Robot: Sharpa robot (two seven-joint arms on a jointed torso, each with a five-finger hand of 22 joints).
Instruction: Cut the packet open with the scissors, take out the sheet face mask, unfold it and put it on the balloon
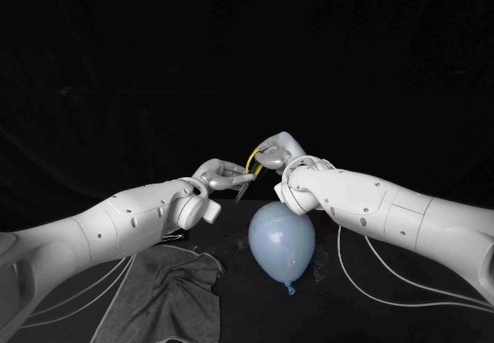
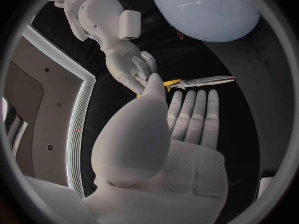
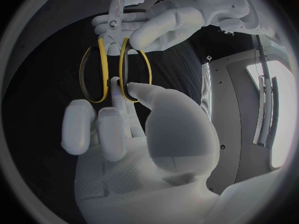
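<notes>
Scissors [image 3: 112, 25] hang between my two hands, raised off the tabletop [image 1: 258, 314]. My left hand [image 2: 181, 134] is part open around them near the pivot, thumb opposite flat fingers, with the blades [image 2: 206, 80] running out past my fingertips. My right hand [image 3: 143, 149] is narrow at the yellow handles [image 3: 87, 79]: the thumb tip sits inside one loop, a finger stands between the loops, and that loop's bar is pinched between them. Below both hands the pale blue balloon [image 1: 280, 239] lies on the tabletop, its knot towards me. A grey cloth [image 1: 170, 300] lies crumpled near it, under my left arm.
</notes>
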